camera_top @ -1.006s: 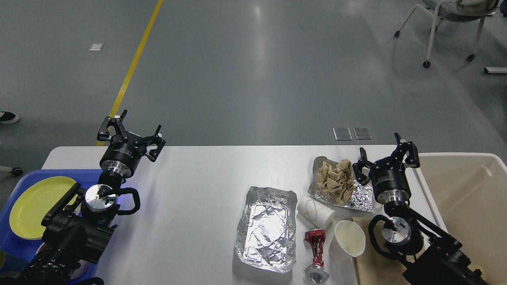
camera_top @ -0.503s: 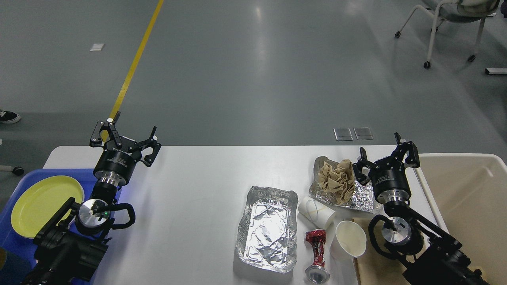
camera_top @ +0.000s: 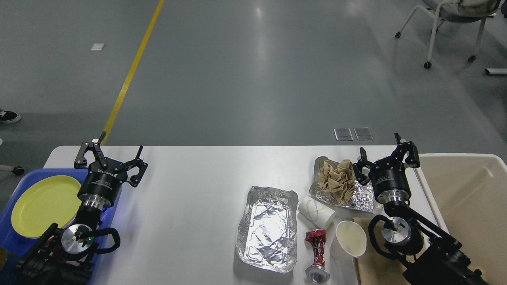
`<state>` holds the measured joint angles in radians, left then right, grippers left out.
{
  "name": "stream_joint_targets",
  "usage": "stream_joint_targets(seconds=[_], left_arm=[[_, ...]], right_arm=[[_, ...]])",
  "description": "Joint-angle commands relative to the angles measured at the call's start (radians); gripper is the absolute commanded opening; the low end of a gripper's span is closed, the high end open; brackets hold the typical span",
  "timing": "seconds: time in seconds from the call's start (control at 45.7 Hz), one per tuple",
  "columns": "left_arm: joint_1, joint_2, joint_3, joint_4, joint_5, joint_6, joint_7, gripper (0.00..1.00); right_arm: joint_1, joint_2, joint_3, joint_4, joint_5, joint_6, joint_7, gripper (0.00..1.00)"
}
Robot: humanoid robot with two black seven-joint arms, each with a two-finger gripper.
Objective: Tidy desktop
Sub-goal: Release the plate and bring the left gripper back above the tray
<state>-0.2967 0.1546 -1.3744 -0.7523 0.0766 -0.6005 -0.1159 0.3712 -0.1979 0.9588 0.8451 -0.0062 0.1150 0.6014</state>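
Observation:
The white desktop fills the lower half of the head view. On its right part lie a foil tray, a crumpled brown paper on a foil sheet, two white paper cups and a crushed red can. My left gripper stands open and empty over the desktop's left end, beside the blue tray. My right gripper is open and empty just right of the brown paper.
A blue tray at the left edge holds a yellow plate. A large cream bin stands at the right edge. A brown paper sheet lies under the right arm. A wheeled chair stands far right on the floor.
My left arm has pulled back and to the left, its open gripper now lower and nearer the blue tray. The right arm and the litter have not moved.

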Motion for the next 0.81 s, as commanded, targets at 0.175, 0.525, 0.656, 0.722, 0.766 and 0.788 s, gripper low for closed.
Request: stream_joint_targets(seconds=[0.175, 0.525, 0.656, 0.722, 0.766, 0.788], left_arm=[[0.083, -0.007, 0.009, -0.019, -0.001, -0.157, 0.018, 0.96], [0.096, -0.007, -0.015, -0.033, 0.029, -0.150, -0.024, 0.96], [0.096, -0.015, -0.023, -0.041, 0.023, -0.099, -0.037, 0.96], [0.096, -0.030, -0.048, -0.062, 0.023, -0.039, -0.056, 0.96], [0.094, -0.033, -0.058, -0.068, 0.031, -0.007, -0.063, 0.96], [0.094, -0.033, -0.058, -0.070, 0.031, 0.005, -0.070, 0.96]], right_arm=[[0.000, 0.000, 0.001, 0.000, 0.000, 0.000, 0.000, 1.00], [0.000, 0.000, 0.000, -0.001, 0.000, 0.000, 0.000, 1.00], [0.000, 0.000, 0.000, -0.001, 0.000, 0.000, 0.000, 1.00], [0.002, 0.000, 0.000, -0.001, 0.000, 0.000, 0.000, 1.00], [0.000, 0.000, 0.000, -0.001, 0.000, 0.000, 0.000, 1.00], [0.000, 0.000, 0.000, -0.001, 0.000, 0.000, 0.001, 1.00]])
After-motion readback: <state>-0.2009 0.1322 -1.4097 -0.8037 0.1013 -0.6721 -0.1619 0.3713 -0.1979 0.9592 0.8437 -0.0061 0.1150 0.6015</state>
